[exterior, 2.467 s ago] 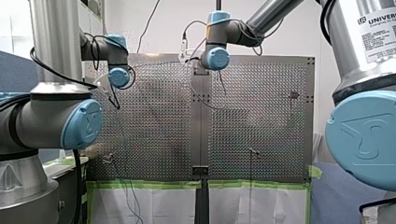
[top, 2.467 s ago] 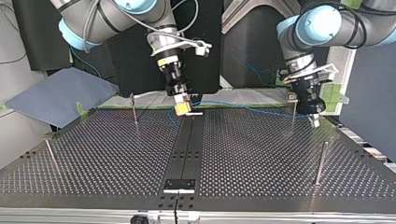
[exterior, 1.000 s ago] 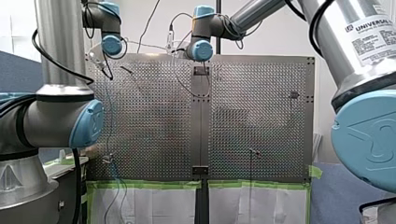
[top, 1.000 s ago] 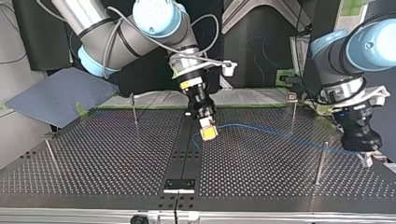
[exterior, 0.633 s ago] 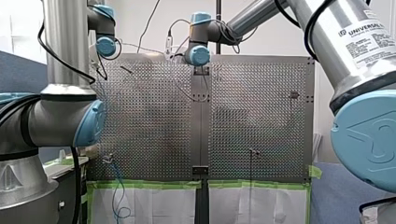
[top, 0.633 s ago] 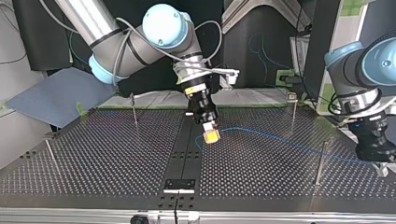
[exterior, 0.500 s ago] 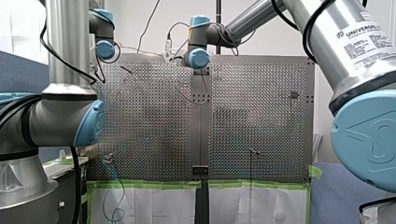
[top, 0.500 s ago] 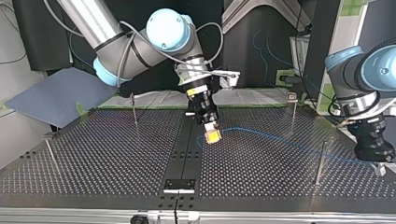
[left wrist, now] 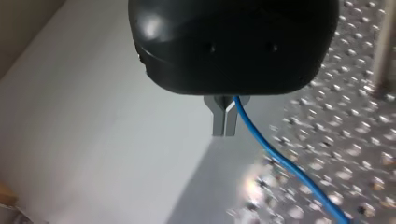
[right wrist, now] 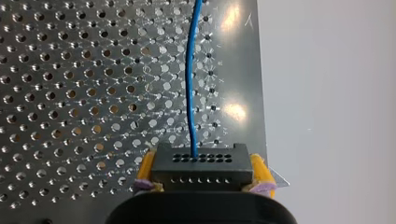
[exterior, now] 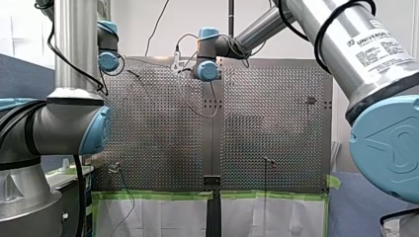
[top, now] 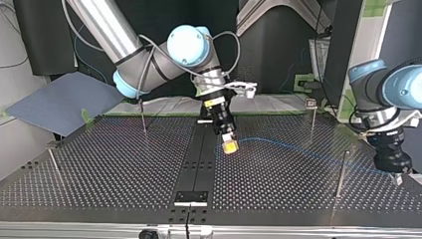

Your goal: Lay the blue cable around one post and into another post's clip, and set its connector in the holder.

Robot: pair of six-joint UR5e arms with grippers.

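In the right wrist view my right gripper is shut on the black connector, which sits between its yellow pads. The blue cable leaves the connector and runs ahead over the perforated plate. In the top view this gripper hangs just above the table, right of the centre strip. From it the cable sags rightward, past a plain post, to my left gripper at the right edge. The left wrist view shows metal fingers shut on the cable.
A clip-topped post stands at the back right, and slim posts stand at the back left and far left. A black holder block sits on the centre strip near the table's front edge.
My right gripper has moved clearly toward the top view's right and front with the connector. My left gripper has moved a long way right and toward the front, to the table's right edge, drawing the cable with it.
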